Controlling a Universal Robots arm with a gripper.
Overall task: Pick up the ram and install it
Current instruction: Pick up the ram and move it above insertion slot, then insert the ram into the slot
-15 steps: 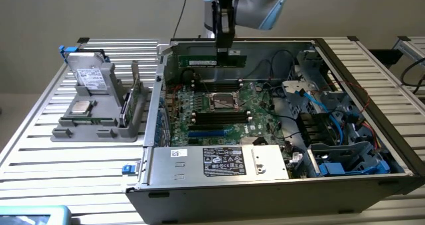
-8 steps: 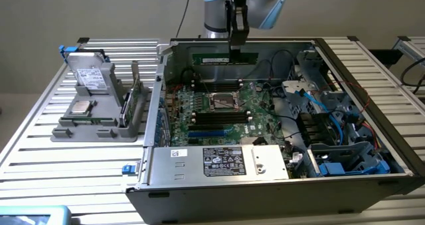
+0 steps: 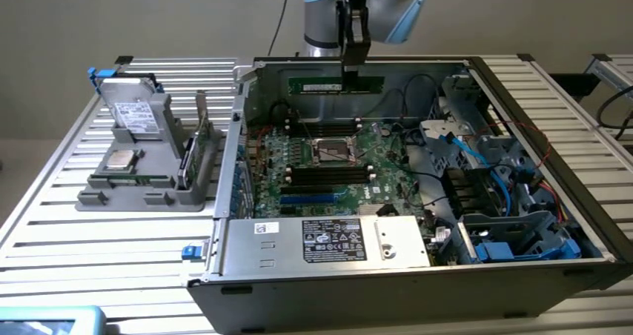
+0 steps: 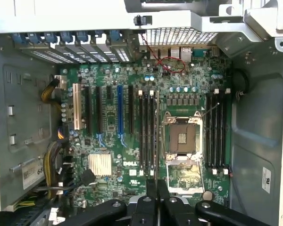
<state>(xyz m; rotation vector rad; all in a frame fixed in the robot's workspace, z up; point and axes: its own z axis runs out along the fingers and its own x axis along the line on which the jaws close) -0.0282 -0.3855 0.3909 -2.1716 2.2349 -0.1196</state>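
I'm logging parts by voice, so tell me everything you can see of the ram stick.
The ram is a thin, long, dark-green board stick with a white sticker on its face. It hangs level, on edge, gripped at its top edge by the tool, above the far end of the open computer case; nothing else seems to touch it.

**Premises:** a robotics laboratory or test cell set up for computer assembly.

**Evidence:**
- An open desktop computer case (image 3: 396, 302) lies on its side on a workbench (image 3: 89, 276) of aluminium slats. Its motherboard (image 3: 331, 164) and cabling are exposed.
- Beside the case, on the exterior view's left, a grey fixture (image 3: 138, 190) presents loose computer parts in set positions.
- Over the case's far wall stands a robot arm (image 3: 322, 16) with blue joints. Its gripper (image 3: 351, 72) is clamped on the ram (image 3: 327, 86).
- Behind the case is a plain wall (image 3: 148, 16).
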